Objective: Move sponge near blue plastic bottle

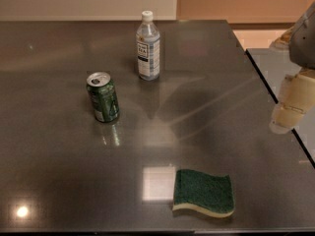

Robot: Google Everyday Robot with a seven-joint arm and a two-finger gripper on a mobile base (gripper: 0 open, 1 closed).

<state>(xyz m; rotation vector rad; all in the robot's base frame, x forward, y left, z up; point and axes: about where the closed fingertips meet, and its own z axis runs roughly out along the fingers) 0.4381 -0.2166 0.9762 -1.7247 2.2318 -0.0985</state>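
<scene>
The sponge lies flat, green side up, at five o'clock on the dark table, close to its near edge; the bottle stands upright at twelve o'clock, well apart from it; a green can stands at ten o'clock; the gripper hangs at three o'clock over the table's right edge; it is open.
</scene>
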